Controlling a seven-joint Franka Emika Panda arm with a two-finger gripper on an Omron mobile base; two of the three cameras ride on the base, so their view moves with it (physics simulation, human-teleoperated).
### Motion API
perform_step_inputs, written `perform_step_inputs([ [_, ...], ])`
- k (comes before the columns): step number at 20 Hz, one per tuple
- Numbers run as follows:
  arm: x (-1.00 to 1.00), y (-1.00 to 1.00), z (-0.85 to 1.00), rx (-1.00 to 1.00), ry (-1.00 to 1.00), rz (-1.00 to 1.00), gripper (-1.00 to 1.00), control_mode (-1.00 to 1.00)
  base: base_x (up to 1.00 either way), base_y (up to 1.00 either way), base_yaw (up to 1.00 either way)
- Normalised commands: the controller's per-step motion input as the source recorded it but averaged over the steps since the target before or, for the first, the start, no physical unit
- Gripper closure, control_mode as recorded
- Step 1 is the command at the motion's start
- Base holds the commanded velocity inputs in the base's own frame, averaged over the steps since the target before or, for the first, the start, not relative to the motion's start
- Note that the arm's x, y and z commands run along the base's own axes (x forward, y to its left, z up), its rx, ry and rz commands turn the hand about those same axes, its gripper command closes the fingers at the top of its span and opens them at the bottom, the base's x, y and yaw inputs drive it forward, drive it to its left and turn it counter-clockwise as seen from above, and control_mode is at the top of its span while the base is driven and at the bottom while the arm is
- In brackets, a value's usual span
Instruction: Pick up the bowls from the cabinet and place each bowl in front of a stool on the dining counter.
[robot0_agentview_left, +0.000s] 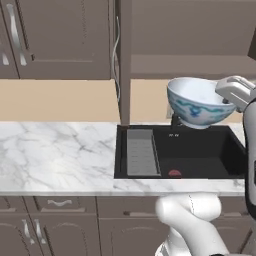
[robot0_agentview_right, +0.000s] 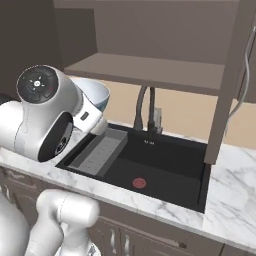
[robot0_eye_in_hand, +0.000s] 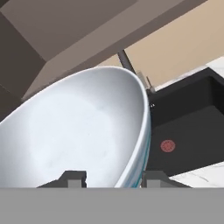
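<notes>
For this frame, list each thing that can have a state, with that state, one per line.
bowl: held by its rim, lifted clear above the sink, upright with a slight tilt, nothing inside.
gripper: shut on the bowl's rim, one finger inside, one outside.
cabinet: open, the visible part of its shelf bare.
sink: dry, red drain stopper in place.

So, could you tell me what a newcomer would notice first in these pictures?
First, the round white porcelain bowl with blue-teal pattern, held by its rim in the gripper above the black sink. One of the fingers sits inside the rim, the other outside. Above hangs the open dark grey-brown wall cabinet.
</notes>
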Motion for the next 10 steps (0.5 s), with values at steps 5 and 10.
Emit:
perform_step_inputs([
  [5,0.0,0.0,0.0,0.0,0.0,0.0,1.0,1.0,-0.6,0.0,0.0],
  [10,0.0,0.0,0.0,0.0,0.0,0.0,1.0,1.0,-0.62,0.04,0.0],
])
